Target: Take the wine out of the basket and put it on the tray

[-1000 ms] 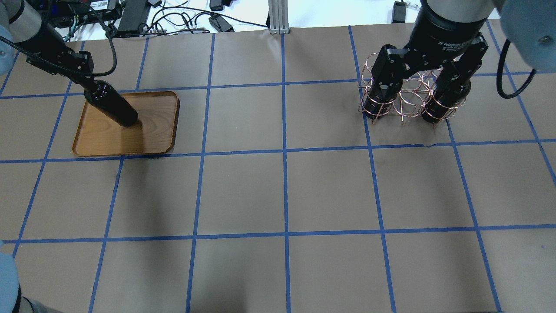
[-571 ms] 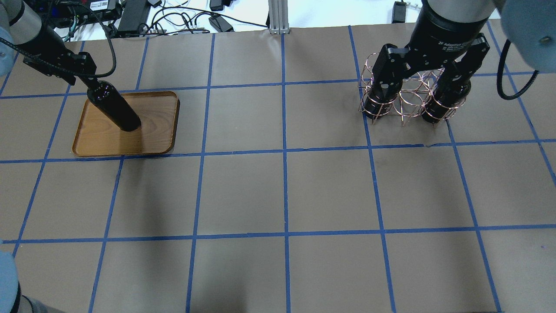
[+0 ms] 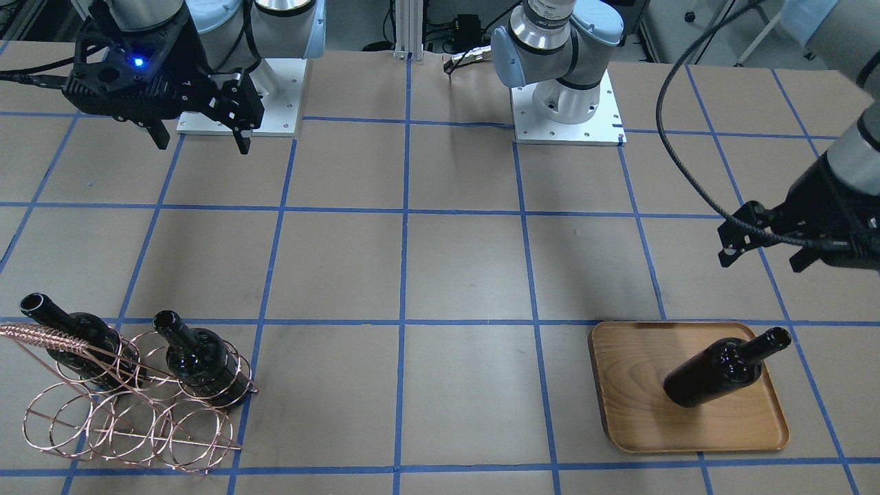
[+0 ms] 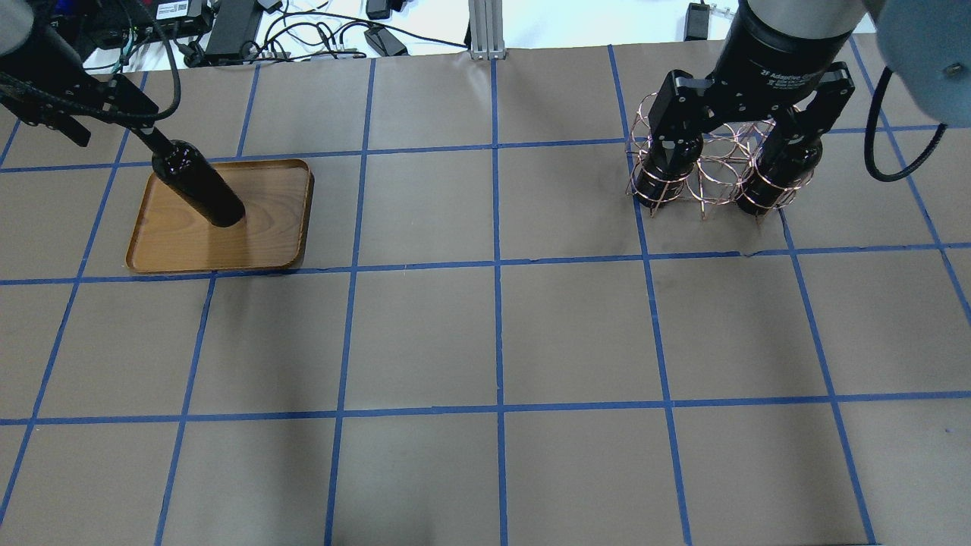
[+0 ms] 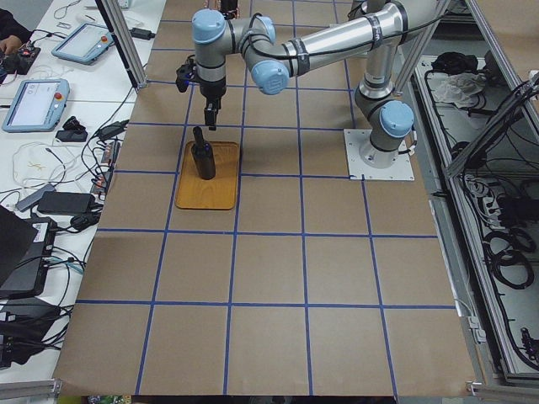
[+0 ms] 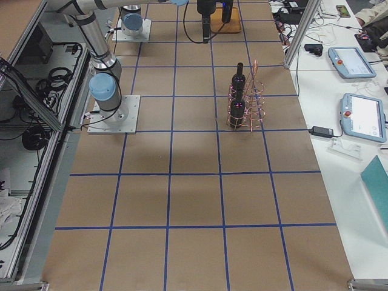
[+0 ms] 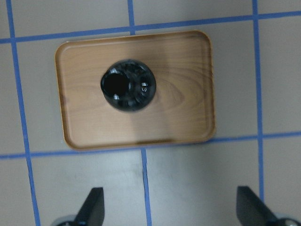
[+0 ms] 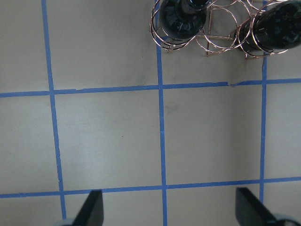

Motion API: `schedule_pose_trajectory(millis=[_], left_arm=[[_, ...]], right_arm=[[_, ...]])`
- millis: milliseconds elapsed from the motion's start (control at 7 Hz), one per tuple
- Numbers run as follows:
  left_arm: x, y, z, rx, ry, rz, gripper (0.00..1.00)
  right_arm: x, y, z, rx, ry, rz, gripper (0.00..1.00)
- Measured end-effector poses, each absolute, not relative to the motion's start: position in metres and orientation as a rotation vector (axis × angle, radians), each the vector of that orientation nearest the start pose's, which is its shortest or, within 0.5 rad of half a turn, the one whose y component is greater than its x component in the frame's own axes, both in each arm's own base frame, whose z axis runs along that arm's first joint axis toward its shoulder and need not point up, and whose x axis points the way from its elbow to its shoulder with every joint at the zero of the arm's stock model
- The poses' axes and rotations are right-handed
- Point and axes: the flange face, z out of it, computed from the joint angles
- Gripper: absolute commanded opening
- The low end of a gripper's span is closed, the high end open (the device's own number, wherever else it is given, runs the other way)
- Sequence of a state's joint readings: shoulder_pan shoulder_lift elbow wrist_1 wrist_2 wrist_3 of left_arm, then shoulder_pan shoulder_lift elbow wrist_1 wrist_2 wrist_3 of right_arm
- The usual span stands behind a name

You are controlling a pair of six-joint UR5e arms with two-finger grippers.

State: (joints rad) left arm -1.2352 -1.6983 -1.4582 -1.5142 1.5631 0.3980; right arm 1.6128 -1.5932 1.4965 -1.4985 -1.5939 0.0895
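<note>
One wine bottle [image 3: 715, 378] stands upright on the wooden tray [image 3: 639, 412]; both also show in the overhead view, the bottle [image 4: 201, 189] on the tray [image 4: 265, 220]. My left gripper [image 3: 763, 251] is open and empty, raised above and clear of the bottle's neck. The left wrist view looks straight down on the bottle [image 7: 128, 84], with the fingertips [image 7: 91, 209] wide apart. The copper wire basket [image 3: 124, 412] holds two more bottles [image 3: 75, 340] [image 3: 203, 361]. My right gripper [image 3: 201, 141] is open and empty, high above the table on the robot's side of the basket [image 8: 216, 28].
Brown paper with a blue tape grid covers the table [image 4: 493, 334]. Cables and power bricks [image 4: 303, 30] lie beyond its far edge. The two arm bases [image 3: 564, 110] stand at the robot's side.
My left gripper has let go of the bottle's neck and drawn up and away to the left. The bottle stays standing on the tray. The right gripper has barely moved.
</note>
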Motion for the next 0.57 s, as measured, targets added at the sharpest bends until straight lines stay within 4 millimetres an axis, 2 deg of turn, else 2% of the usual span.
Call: schedule_pose_trajectory(millis=[143, 286, 429, 571], left_arm=[[0.029, -0.536, 0.511, 0.046, 3.145, 0.003, 1.0], [-0.009, -0.516, 0.529, -0.036, 3.134, 0.055, 1.0], [-0.055, -0.506, 0.531, -0.127, 3.108, 0.082, 1.0], [-0.108, -0.5, 0.524, -0.16, 3.093, 0.092, 1.0]], right_arm=[[0.151, -0.477, 0.528, 0.099, 3.159, -0.042, 1.0], [0.151, -0.477, 0.528, 0.113, 3.161, -0.044, 1.0], [0.15, -0.477, 0.528, 0.119, 3.167, -0.042, 1.0], [0.149, -0.476, 0.529, 0.121, 3.17, -0.039, 1.0]])
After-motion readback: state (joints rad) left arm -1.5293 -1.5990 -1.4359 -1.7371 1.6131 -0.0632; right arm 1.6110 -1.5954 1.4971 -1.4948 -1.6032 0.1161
